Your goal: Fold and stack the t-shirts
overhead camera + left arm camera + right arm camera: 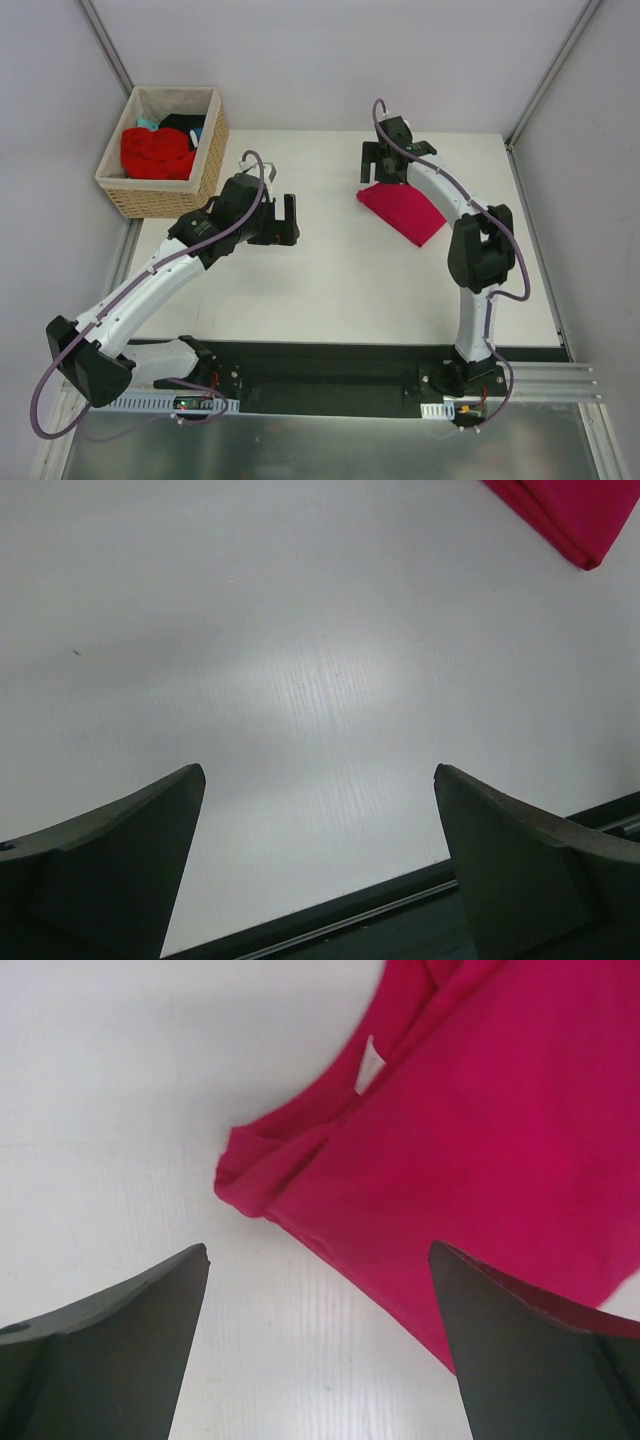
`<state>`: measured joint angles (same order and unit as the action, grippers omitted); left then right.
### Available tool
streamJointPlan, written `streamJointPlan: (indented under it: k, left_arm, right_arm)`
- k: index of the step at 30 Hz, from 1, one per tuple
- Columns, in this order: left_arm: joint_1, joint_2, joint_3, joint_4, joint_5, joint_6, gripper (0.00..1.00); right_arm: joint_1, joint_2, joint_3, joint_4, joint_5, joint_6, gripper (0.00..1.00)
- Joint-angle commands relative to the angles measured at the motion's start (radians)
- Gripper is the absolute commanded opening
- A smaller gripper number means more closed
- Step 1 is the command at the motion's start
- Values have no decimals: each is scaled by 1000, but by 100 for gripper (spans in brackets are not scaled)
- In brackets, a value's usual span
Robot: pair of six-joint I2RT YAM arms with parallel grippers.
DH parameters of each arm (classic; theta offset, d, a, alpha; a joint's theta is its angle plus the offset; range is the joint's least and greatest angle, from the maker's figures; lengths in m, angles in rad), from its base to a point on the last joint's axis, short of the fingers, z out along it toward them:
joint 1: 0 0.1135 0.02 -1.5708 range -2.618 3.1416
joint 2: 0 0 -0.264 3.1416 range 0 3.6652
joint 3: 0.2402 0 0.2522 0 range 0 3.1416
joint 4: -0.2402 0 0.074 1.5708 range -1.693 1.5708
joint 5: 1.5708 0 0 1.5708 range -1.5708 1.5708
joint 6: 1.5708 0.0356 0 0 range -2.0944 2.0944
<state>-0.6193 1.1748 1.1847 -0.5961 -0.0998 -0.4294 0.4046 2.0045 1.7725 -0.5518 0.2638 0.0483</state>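
Where the magenta t-shirt [405, 212] lies: far right of the tabletop [350, 290], looking folded, directly beneath my right end effector [385, 172].
Red t-shirt [155, 152]: bunched in the wicker basket [165, 195] at the far left, beside a dark item [185, 124].
Left end effector [288, 222]: jaws wide and empty, over bare tabletop near the basket.
Right end effector: jaws wide, gripping nothing.
Risk at the basket: I judge a deep grab could catch the dark item too, or drag the light basket along.
Risk at the fold: one magenta corner looks loosely tucked, so a brushing finger could undo it.
Risk at stacking: a poorly folded red shirt could overhang and slide off.
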Motion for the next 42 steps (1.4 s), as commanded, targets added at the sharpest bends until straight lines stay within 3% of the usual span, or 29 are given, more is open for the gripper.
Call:
streamJointPlan:
  k: [1,15,28,42]
  left_arm:
    - [-37,-17,-25,55,-46,-63,99]
    - [-43,14,-5,70,-72,-42,99]
    - [-42,-7,-7,73,-123,-34,99]
    - [-43,37,42,73,-147,-9,99]
  right_arm:
    - [5,89,137,-77,-98,-11,96]
    - [-1,207,120,-42,-155,48,96]
    - [-68,301,139,24,-305,136,96]
    - [-239,476,358,3,-420,235,96]
